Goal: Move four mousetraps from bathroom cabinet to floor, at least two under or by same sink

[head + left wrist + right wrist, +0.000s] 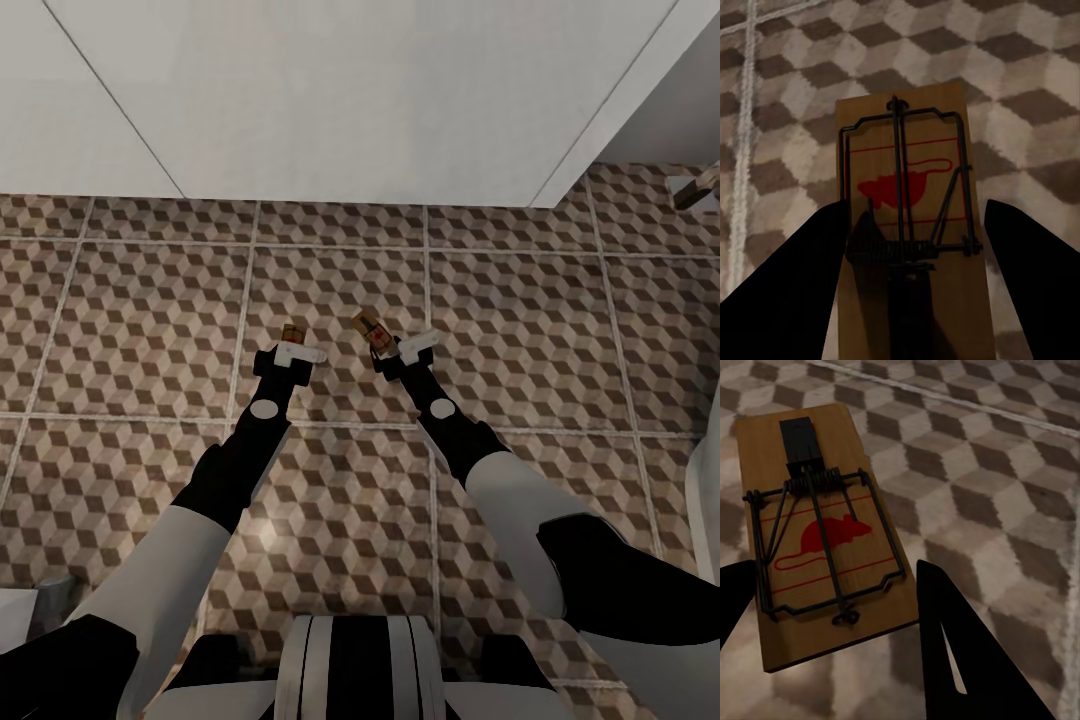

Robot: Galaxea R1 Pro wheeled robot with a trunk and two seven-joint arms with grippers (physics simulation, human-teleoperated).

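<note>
My left gripper is shut on a small brown wooden mousetrap, held above the cube-patterned bathroom floor. In the left wrist view that mousetrap sits between the dark fingers, its wire bar and red mouse print facing up. My right gripper is shut on a second mousetrap, tilted to the left. The right wrist view has this mousetrap gripped at its near end between the fingers. A white vanity unit rises just ahead of both grippers.
A small brown object lies on the tiles at the far right, beside the vanity's corner and a grey wall. A white fixture edge shows at the right border, and another white shape at the lower left.
</note>
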